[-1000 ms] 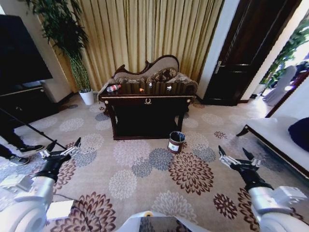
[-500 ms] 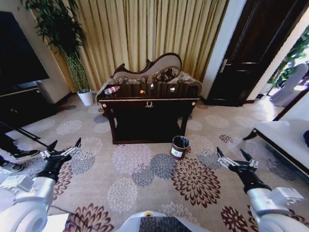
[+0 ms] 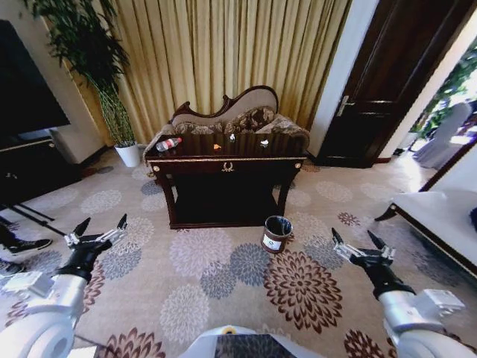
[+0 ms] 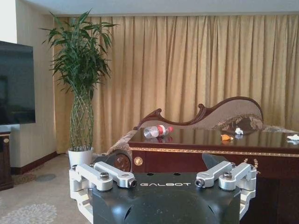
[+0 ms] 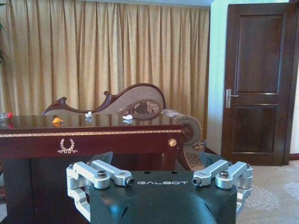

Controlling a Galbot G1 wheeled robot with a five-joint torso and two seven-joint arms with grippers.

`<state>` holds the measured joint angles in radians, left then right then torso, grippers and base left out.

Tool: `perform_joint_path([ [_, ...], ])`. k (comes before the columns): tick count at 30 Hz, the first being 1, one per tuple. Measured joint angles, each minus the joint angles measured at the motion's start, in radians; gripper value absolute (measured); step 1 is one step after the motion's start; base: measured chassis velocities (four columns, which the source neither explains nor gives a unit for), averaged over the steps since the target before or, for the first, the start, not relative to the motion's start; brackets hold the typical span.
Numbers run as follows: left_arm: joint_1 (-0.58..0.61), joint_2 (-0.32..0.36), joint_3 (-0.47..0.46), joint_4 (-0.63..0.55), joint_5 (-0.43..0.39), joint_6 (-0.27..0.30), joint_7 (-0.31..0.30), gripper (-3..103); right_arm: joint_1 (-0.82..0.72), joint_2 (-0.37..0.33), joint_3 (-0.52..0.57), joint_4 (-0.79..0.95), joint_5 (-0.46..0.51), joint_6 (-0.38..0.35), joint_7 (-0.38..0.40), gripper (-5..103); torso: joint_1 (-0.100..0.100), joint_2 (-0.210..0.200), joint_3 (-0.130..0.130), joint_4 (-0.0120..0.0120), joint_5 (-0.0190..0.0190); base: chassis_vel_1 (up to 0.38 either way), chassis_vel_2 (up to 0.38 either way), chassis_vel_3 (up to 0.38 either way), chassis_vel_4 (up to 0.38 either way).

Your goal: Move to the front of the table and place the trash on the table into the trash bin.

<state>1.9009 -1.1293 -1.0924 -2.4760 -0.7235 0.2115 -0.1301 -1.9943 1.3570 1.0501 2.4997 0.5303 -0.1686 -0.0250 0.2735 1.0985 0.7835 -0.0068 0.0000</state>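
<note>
Dark wood: the glossy tabletop (image 3: 223, 147) with gold trim stands ahead of the robot on a flowered carpet (image 3: 223, 268), in front of a carved-back sofa (image 3: 238, 112) and gold curtains (image 3: 223, 45).
Bottle: the clear plastic bottle (image 3: 168, 143) with red label lies on its side near the tabletop's left end; the left wrist view shows it from table height (image 4: 157, 131), mirrored in the polish.
Small trash: an orange scrap (image 3: 217, 147) and a white piece (image 3: 264, 142) lie apart along the tabletop; another small white bit (image 3: 232, 137) sits between them, farther back.
Right wrist view: it shows the gold-handled drawer (image 5: 67, 145) and a dark door (image 5: 257, 84).
Trash bin: the round brown trash bin (image 3: 276, 233) stands on the carpet just off the table's front right leg, seen from the head.
Left end effector (image 3: 98, 233): held above tabletop height at the robot's left, fingers spread wide, holding nothing.
Right end effector (image 3: 358, 243): held above tabletop height at the right, fingers spread wide, holding nothing.
Plant: a potted bamboo (image 4: 81, 93) stands left of the table.
</note>
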Motion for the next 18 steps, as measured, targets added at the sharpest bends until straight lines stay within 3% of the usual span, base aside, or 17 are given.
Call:
perform_joint_path([
  [18, -0.006, 0.001, 0.009, 0.004, 0.003, 0.0, 0.004, 100, 0.006, 0.006, -0.005, -0.001, -0.003, -0.002, -0.008, 100, -0.001, 0.0, 0.0, -0.0002, 0.0, -0.112, 0.113, 0.115, -0.109],
])
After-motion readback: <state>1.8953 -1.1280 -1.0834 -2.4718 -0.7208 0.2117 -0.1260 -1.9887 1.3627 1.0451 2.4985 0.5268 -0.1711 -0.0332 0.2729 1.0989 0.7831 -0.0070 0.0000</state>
